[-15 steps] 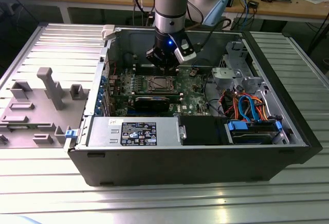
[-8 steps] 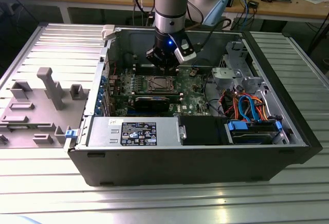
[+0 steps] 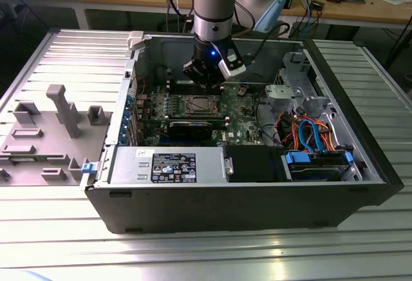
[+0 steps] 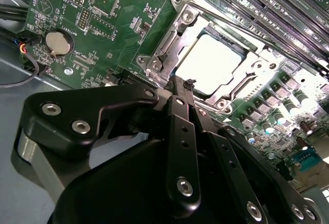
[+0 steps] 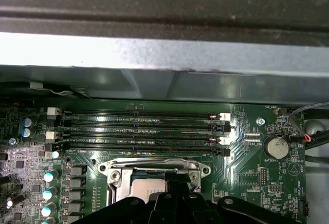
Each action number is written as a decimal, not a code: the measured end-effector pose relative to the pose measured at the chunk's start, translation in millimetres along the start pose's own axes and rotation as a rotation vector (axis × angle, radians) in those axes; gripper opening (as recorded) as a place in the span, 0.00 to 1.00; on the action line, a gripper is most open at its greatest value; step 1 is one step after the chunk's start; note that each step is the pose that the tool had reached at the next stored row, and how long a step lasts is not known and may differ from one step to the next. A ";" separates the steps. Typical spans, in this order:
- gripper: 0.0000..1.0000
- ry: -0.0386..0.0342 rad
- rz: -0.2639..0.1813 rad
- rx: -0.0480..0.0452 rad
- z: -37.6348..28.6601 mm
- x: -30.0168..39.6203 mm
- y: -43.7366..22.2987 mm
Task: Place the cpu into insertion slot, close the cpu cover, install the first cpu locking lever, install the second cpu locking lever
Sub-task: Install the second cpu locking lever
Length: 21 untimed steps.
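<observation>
My gripper (image 4: 190, 84), fingers pressed together, hangs at the cpu cover's (image 4: 177, 39) edge; the cpu (image 4: 213, 62) sits in the insertion slot (image 5: 154, 175).

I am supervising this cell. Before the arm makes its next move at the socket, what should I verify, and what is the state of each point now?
1. cpu lies flat in the insertion slot: ok.
2. cpu cover is down around the chip: ok, as far as it shows.
3. Tool is at the socket's edge, beside the cover: ok.
4. Locking lever latched: cannot tell.
5. Cables lie apart from the socket, toward the exterior view's right: ok.
</observation>
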<state>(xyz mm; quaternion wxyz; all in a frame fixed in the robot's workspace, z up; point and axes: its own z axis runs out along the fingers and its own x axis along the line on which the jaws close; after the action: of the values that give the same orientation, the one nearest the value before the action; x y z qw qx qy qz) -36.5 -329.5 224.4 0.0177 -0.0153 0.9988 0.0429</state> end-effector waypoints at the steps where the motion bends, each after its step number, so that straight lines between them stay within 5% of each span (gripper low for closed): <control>1: 0.11 0.0000 0.000 0.0000 -0.1 0.0 -0.6; 21: 0.11 0.0000 0.000 0.0000 -3.3 -0.1 -1.6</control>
<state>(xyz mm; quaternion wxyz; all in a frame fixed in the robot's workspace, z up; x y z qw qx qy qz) -36.5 -331.4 227.6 0.0177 -0.0153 0.9988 0.0429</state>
